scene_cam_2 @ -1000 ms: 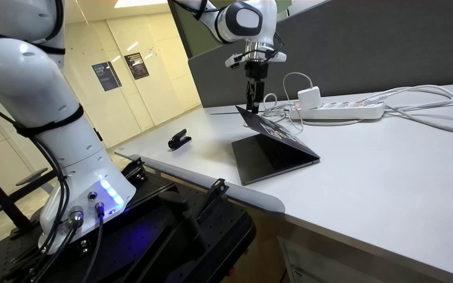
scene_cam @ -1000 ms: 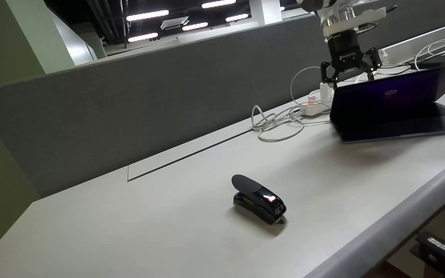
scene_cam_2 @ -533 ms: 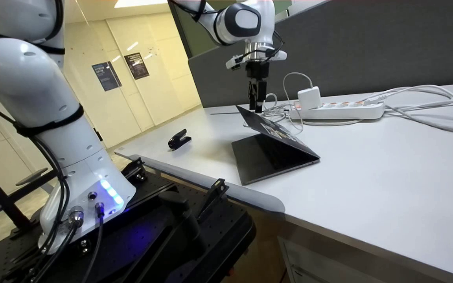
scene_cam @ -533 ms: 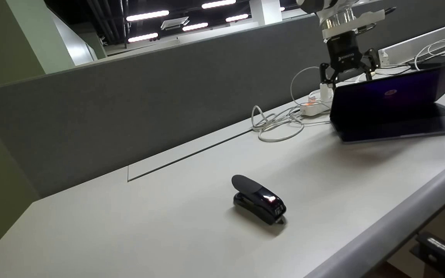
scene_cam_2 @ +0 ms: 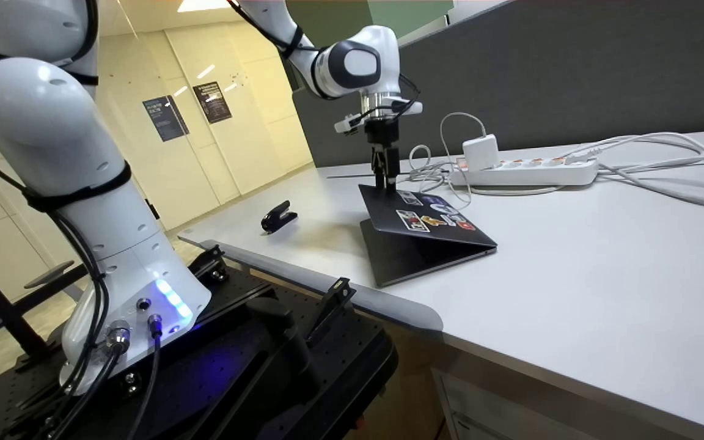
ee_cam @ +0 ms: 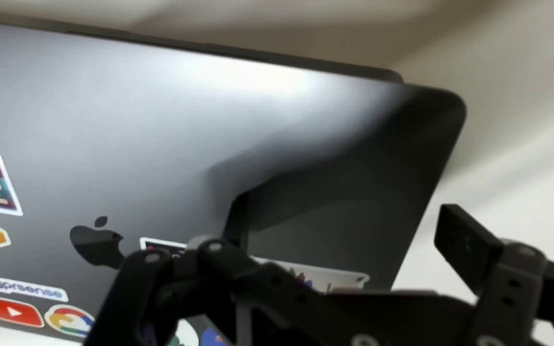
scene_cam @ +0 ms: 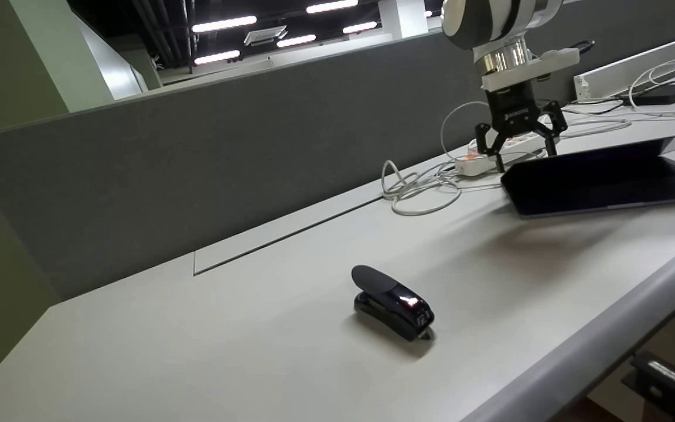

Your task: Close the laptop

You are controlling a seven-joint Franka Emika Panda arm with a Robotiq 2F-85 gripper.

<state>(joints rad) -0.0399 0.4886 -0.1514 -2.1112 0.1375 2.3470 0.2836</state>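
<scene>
The laptop [scene_cam: 601, 181] stands partly folded on the desk, its lid slanting low over the base. In an exterior view its dark grey lid back with stickers [scene_cam_2: 428, 220] faces up. The wrist view shows the lid back [ee_cam: 161, 129] from above, with the base edge just past it. My gripper [scene_cam: 526, 159] is open with nothing between its fingers. It points down at the lid's free edge, as an exterior view also shows [scene_cam_2: 385, 186]. In the wrist view [ee_cam: 346, 226] one finger is over the lid, seemingly touching it, and the other is past its side edge.
A black stapler [scene_cam: 393, 302] stands on the desk, apart from the laptop. A white power strip [scene_cam_2: 526, 173] with a charger [scene_cam_2: 480, 153] and loose cables [scene_cam: 419, 187] lies behind the laptop. A grey partition [scene_cam: 255, 170] runs along the desk's back.
My gripper first shifted slightly, then moved down and forward toward the desk's front. The laptop's lid has swung down with it to a much lower angle. The fingers stay apart.
</scene>
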